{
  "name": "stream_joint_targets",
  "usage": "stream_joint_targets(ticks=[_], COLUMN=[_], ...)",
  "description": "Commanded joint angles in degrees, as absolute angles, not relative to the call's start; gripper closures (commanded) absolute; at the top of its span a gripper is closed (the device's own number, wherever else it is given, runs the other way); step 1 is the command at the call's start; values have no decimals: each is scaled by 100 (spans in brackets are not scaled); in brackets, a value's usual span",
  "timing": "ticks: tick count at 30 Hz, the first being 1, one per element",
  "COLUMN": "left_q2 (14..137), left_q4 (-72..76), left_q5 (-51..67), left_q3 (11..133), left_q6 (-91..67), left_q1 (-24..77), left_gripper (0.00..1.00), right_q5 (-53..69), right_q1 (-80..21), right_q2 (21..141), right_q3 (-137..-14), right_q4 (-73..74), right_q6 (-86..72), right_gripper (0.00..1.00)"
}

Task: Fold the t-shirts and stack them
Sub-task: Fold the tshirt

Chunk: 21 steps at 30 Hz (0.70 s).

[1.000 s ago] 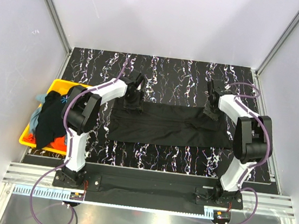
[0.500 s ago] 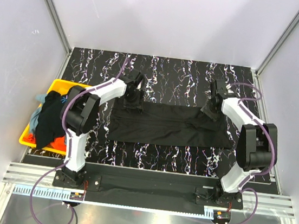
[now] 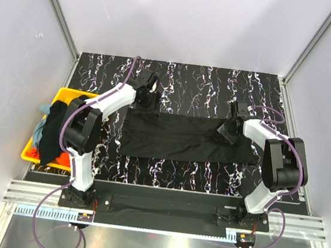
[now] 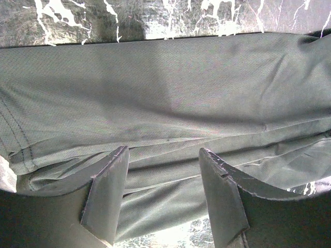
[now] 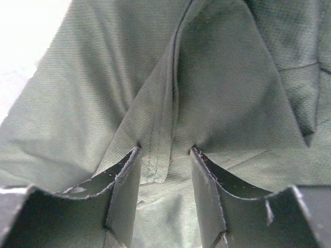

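Note:
A plain black t-shirt lies on the table, folded into a long flat strip. My left gripper hangs just past the strip's far left corner, open and empty. In the left wrist view its jaws stand wide above the smooth cloth. My right gripper is on the strip's right part. In the right wrist view a bunched fold with a hem fills its jaws, and creases run out from the tips. More t-shirts lie piled in the yellow bin: black with a pale-blue starburst, grey-blue, orange-red.
The yellow plastic bin sits at the table's left edge. The black marbled table is walled by pale panels on the left, back and right. A black rail carries both arm bases at the near edge.
My left gripper has moved off the shirt's far left corner, away from me. My right gripper has moved nearer and a little left along the shirt's right end.

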<state>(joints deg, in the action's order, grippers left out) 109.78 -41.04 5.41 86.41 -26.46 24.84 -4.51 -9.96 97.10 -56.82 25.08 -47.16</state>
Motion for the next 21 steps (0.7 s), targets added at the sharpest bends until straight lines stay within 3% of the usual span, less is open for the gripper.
stream_joint_targets(ticks=[1, 13, 21], left_q2=[11013, 10960, 11004], left_q4=[-4060, -4060, -4061], left_q5=[642, 510, 439], left_q3=[8728, 8666, 8605], left_q6=[-2619, -2575, -2584], left_q1=[2461, 2452, 2461], left_gripper=[38, 38, 38], right_q5=[-290, -53, -18], right_q1=[-976, -976, -976], right_q2=[9431, 9457, 9273], right_q3=[-5643, -5511, -5458], right_q4=[2031, 2013, 2021], right_q6=[-4886, -5396, -5563], right_gripper=[51, 62, 59])
